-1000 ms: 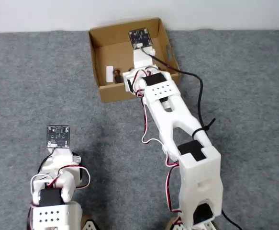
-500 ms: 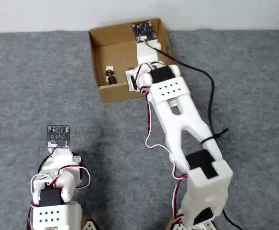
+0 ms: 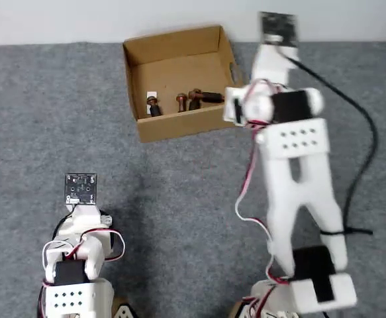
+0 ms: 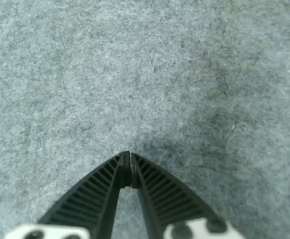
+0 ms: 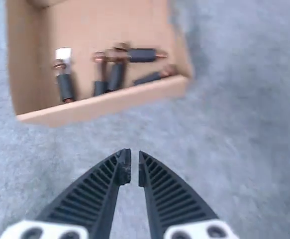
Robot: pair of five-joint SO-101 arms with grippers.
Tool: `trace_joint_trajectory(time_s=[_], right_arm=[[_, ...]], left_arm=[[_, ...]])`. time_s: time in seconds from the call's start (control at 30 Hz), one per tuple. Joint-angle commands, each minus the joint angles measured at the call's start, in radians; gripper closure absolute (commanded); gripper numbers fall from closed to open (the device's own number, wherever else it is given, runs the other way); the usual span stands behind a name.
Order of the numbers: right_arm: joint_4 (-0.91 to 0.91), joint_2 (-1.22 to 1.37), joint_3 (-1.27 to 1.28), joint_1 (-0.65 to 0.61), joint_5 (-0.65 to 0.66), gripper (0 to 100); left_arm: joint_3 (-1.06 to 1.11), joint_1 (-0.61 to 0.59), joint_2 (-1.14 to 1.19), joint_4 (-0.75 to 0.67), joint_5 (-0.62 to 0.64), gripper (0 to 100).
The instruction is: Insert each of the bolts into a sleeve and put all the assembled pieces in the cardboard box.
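The cardboard box (image 3: 173, 66) stands at the back of the table. Several dark sleeves with copper bolts (image 3: 193, 99) lie on its floor near the front wall. The right wrist view shows the same pieces (image 5: 110, 74) inside the box (image 5: 105, 102). My right gripper (image 5: 134, 167) hovers over the carpet in front of the box, its fingers almost together with nothing between them. The right arm (image 3: 292, 139) stands right of the box. My left gripper (image 4: 130, 169) is shut and empty above bare carpet. The left arm (image 3: 80, 232) sits at the front left.
Grey carpet (image 3: 60, 119) covers the table around the box. A black cable (image 3: 365, 132) loops along the right arm. A pale wall runs along the back edge.
The right arm has pulled up out of the box and swung to the right, uncovering the pieces on the box floor. The left arm has stayed still.
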Motion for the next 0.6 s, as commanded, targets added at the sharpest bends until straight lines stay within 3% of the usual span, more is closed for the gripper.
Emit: trace_joint_trajectory(time_s=[0.0,0.13,0.33,0.57], right_arm=[[0.01,-0.142,0.091,0.077,-0.021,99.0],[-0.054,-0.326,0.305,0.133,-0.014,99.1],[-0.295,-0.602,0.744,0.194,0.046,99.1],[-0.469,-0.743,1.111,0.236,0.075,99.1]], left_arm=[[-0.01,-0.006,-0.008,-0.031,0.011,99],[-0.01,-0.006,-0.008,-0.031,0.011,99],[-0.01,-0.006,-0.008,-0.031,0.011,99],[-0.01,-0.006,-0.008,-0.031,0.011,99]])
